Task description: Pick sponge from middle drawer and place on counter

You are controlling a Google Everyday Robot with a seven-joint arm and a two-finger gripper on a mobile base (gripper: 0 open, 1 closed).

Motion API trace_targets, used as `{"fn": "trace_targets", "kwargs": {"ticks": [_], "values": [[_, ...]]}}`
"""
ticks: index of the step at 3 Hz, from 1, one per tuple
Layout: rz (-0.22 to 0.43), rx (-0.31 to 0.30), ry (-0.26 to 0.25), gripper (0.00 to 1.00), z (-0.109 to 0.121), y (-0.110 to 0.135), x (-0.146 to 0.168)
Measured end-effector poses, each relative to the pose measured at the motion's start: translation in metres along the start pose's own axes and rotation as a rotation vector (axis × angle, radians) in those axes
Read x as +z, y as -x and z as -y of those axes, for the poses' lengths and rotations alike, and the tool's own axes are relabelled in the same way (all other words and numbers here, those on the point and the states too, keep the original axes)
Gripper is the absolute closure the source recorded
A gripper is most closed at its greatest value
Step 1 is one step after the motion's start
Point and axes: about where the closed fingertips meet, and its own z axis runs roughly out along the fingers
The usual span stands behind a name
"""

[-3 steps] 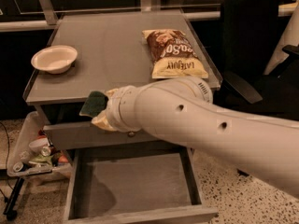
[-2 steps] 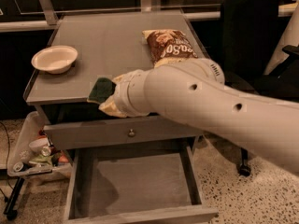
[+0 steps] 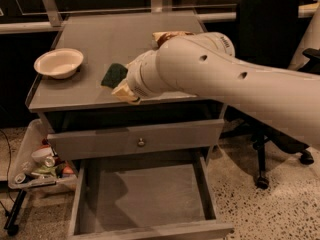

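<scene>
- Over the counter's [image 3: 100,44] front edge, we see the gripper [image 3: 120,82], its fingers pinching the sponge [image 3: 113,74], just above the top.
- Below, the drawer [image 3: 145,194] stands pulled open.
- Left on the counter sits a bowl [image 3: 58,62].

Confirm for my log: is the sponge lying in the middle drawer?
No, the gripper holds the sponge above the counter, near its front edge.

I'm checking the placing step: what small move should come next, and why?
Probably lower the gripper slightly before releasing: it holds the sponge over the counter, between the bowl and chip bag; whether the sponge touches the surface yet is unclear.
</scene>
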Motion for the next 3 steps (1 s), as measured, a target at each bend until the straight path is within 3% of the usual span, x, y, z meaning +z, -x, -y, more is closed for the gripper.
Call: {"fn": "trace_targets", "kwargs": {"ticks": [3], "values": [[-0.022,-0.024,0.074,1.0,0.038,0.021,0.065]]}}
